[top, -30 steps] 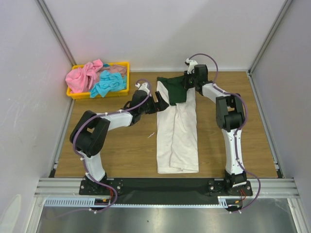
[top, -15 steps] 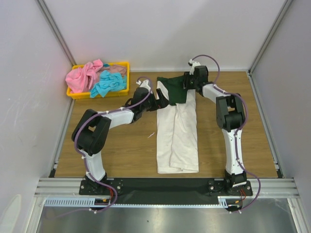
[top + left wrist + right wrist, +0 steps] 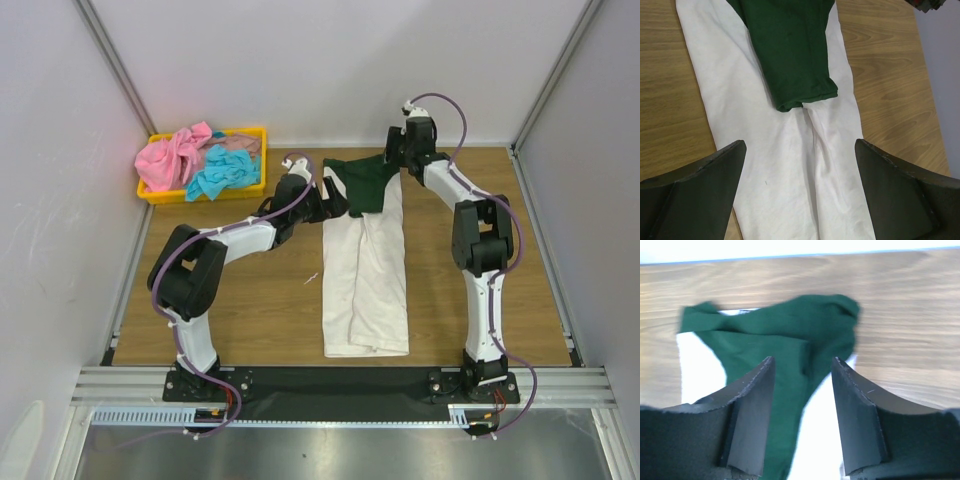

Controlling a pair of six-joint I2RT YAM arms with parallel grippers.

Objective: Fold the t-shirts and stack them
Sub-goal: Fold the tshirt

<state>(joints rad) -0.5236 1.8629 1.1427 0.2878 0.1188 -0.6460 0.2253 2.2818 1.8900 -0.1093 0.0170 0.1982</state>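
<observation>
Wood table (image 3: 260, 300). Shirt (image 3: 365, 285) lies mid-table, folded lengthwise, green sleeves (image 3: 795, 55) at far end. My left gripper (image 3: 800, 145) gapes, right gripper (image 3: 803, 360) parted; both empty. Limp, light cloth (it slides): I'd pinch the near hem corners.

Your left end effector (image 3: 800, 144) hangs with its two dark fingers (image 3: 700, 190) spread wide, gripping nothing. Beneath them lies the long, folded white cloth t-shirt (image 3: 790, 170), its dark green sleeve (image 3: 792, 55) laid flat over the white. The brown wooden tabletop (image 3: 670, 90) shows on both sides.
</observation>
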